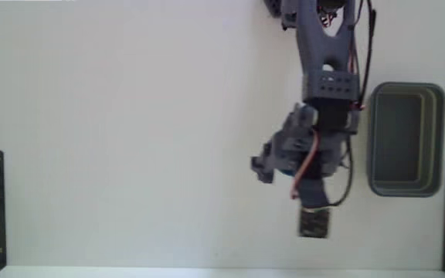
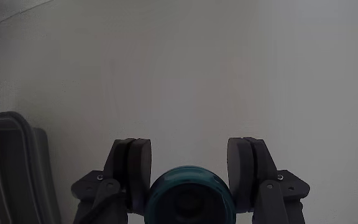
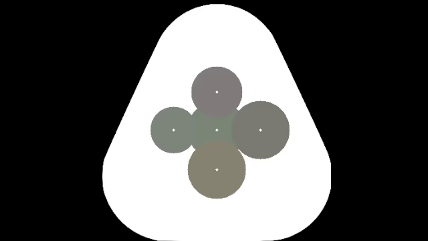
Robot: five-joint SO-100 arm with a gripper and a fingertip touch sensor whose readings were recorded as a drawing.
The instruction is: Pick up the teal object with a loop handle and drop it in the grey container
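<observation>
My tool (image 2: 189, 171) is clamped on the teal object with a loop handle (image 2: 190, 196): in the wrist view its two dark fingers (image 2: 132, 168) stand on both sides of the round teal body, which sits deep between them, near the palm, and they seem to press its flanks. I judge the grip is taken this deep so that the smooth rounded piece cannot slip out during the carry. The loop part I cannot see from here; only the dome of the object shows. Beyond my fingertips there is only the pale desk (image 2: 229, 74), with nothing lying on it in this view. In the fixed view my tool (image 1: 263, 166) hangs at the end of the arm over the white desk, and the teal piece is hidden there by the arm's own parts, so I cannot confirm the height above the surface. The grey container (image 1: 406, 139) stands beside the arm, to the right of my tool in the fixed view and near it but not under it; in the wrist view its dark rim (image 2: 11, 168) shows at the left edge. Its inside looks empty as far as both views show, with a darker floor and no object in it. I think the pick is done and the carry to the container is the step in hand; the tool must first come over the opening before it lets go.
</observation>
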